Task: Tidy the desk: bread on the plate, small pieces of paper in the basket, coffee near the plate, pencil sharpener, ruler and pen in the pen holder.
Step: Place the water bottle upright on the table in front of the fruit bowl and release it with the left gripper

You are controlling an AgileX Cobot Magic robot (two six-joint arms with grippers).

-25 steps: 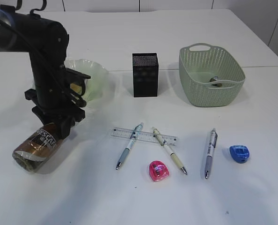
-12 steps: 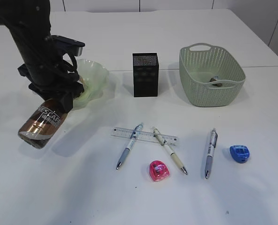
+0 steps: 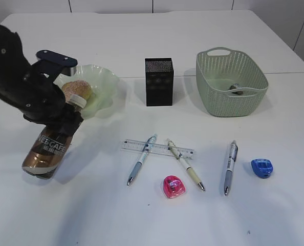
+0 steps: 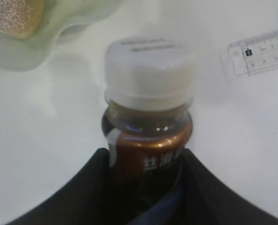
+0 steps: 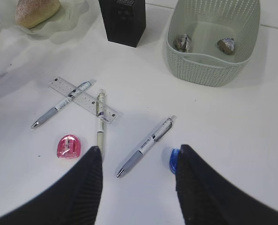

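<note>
On the far left of the large plain white counter (image 3: pixel 142 220), the left gripper (image 3: pixel 60 123) is clamping the brown Nescafe coffee bottle with the swirled brown-and-cream label and white cap (image 3: pixel 48 148) around its upper body, its jaws part-way open and closed on the bottle; the bottle is leaning with its cap up toward the dish and its base at or just over the counter, and whether it is touching I cannot tell. In the left wrist view the white cap (image 4: pixel 149 70) is sitting screwed on above a glossy copper-brown shoulder. Just behind it, the pale green translucent dish with the wavy scalloped rim (image 3: pixel 105 84) is holding the oval golden-brown sugar-dusted bun (image 3: pixel 76 90). Further right, the black square metal-mesh cup (image 3: pixel 158 82) is standing upright. In front of it, the short clear plastic ruler with black markings (image 3: pixel 157 148) is lying flat with two pens (image 3: pixel 142 159) crossing it, a pink sharpener (image 3: pixel 173 186) near their tips. A third pen (image 3: pixel 230 167) and a blue sharpener (image 3: pixel 261 167) are lying further right. Behind them, the sage-green lattice-sided plastic basket (image 3: pixel 231 105) is holding small crumpled pieces (image 5: pixel 225 45). The right gripper (image 5: pixel 139 161) is hovering over the pens with jaws apart, gripping nothing.
</note>
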